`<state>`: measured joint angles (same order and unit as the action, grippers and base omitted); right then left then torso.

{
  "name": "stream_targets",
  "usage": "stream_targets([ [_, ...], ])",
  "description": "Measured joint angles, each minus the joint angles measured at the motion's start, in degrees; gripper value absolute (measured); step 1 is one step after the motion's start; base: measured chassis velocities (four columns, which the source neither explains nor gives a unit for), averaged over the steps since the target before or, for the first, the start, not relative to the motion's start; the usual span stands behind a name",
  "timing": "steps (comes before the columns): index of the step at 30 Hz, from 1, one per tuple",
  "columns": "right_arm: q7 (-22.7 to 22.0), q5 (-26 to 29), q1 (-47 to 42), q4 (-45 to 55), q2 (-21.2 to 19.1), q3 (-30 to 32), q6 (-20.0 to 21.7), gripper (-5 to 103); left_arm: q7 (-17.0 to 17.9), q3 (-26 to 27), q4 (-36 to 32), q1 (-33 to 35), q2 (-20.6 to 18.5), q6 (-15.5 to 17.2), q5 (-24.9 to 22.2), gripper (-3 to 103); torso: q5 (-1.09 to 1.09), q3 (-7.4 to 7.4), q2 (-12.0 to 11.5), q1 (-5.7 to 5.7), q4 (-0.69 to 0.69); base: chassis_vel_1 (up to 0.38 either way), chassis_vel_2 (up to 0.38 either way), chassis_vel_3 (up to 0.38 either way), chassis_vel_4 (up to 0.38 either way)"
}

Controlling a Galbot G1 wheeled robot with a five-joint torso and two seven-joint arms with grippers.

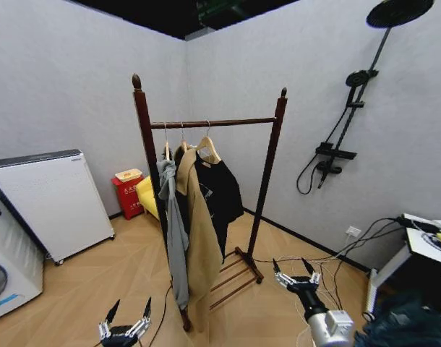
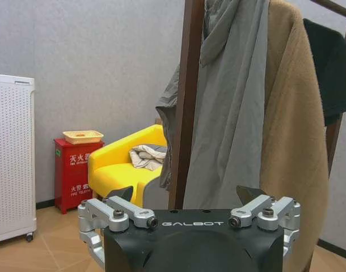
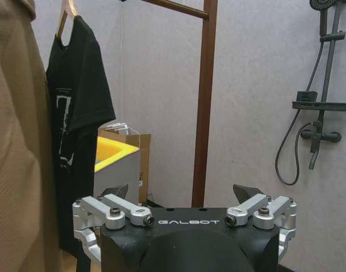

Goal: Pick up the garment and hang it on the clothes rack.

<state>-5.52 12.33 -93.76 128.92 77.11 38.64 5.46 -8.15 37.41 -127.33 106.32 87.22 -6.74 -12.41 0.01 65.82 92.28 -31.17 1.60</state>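
The garment (image 1: 220,189), a black T-shirt on a light wooden hanger (image 1: 208,149), hangs from the top bar of the clothes rack (image 1: 220,123), on the right of a tan coat (image 1: 199,231) and a grey hooded garment (image 1: 173,231). My left gripper (image 1: 131,303) is well above the floor, level with the hanging clothes, open and empty. My right gripper (image 1: 290,264) is about level with the T-shirt, also open and empty. The right wrist view shows the garment (image 3: 76,113), a rack post (image 3: 206,102) and my right gripper (image 3: 181,190). My left gripper (image 2: 185,192) faces the rack post (image 2: 187,85).
A white appliance (image 1: 50,202) and a washing machine (image 1: 3,267) stand at the left. Behind the rack sit a red box (image 1: 128,194) and a yellow chair (image 1: 147,195). A shower set (image 1: 350,108) hangs on the right wall. Cables (image 1: 336,260) run toward a table (image 1: 430,238).
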Motion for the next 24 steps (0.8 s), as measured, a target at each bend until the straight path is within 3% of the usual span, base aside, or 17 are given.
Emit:
stream_targets([
  [9,0.0,0.0,0.0,0.0,0.0,0.0,0.0,100,0.0,0.0,0.0,0.0,0.0,0.0,0.0,100,-0.01,-0.03,0.1,0.07,0.00,0.257,-0.229,-0.253,0.242],
  [10,0.0,0.0,0.0,0.0,0.0,0.0,0.0,100,0.0,0.0,0.0,0.0,0.0,0.0,0.0,100,-0.01,-0.03,0.1,0.09,-0.04,0.132,-0.012,-0.119,0.153],
  [12,0.0,0.0,0.0,0.0,0.0,0.0,0.0,100,0.0,0.0,0.0,0.0,0.0,0.0,0.0,100,-0.04,-0.02,0.0,0.07,-0.03,0.045,-0.012,-0.103,0.086],
  [13,0.0,0.0,0.0,0.0,0.0,0.0,0.0,100,0.0,0.0,0.0,0.0,0.0,0.0,0.0,100,0.00,-0.02,0.0,0.05,0.05,-0.037,-0.020,-0.103,-0.027],
  [19,0.0,0.0,0.0,0.0,0.0,0.0,0.0,100,0.0,0.0,0.0,0.0,0.0,0.0,0.0,100,0.00,0.02,0.0,-0.07,-0.04,-0.090,-0.013,0.001,-0.057],
  [24,0.0,0.0,0.0,0.0,0.0,0.0,0.0,100,0.0,0.0,0.0,0.0,0.0,0.0,0.0,100,-0.02,0.02,0.0,-0.06,-0.02,-0.078,-0.012,-0.022,-0.086],
])
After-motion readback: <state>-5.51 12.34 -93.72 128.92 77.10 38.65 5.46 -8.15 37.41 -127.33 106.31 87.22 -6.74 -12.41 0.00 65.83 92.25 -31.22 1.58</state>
